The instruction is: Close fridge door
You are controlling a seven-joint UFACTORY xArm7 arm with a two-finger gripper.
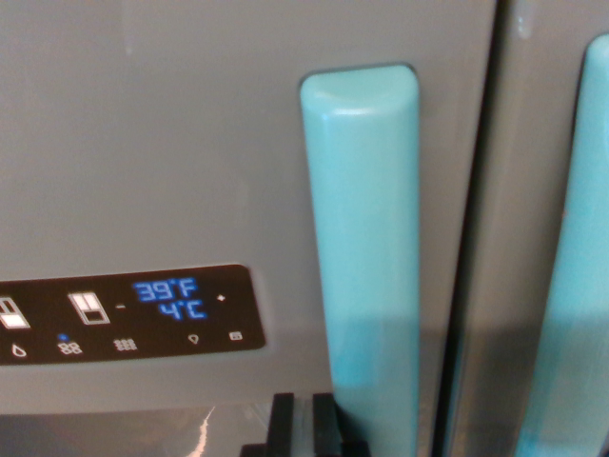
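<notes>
The wrist view is filled by a grey fridge front. The left door [190, 143] carries an upright teal handle [366, 257] near its right edge. A dark seam [468, 286] separates it from the right door [523, 190], which has its own teal handle [576, 286] at the wrist view's right edge. The seam looks wider toward the bottom. My gripper [304, 428] shows only as two black fingertips at the bottom edge, just left of the left handle's lower end. Only a narrow slit lies between them, and nothing is held.
A black control panel [128, 309] with blue digits reading 39°F and 4°C sits low on the left door. A shiny recess [143, 433] lies under the panel.
</notes>
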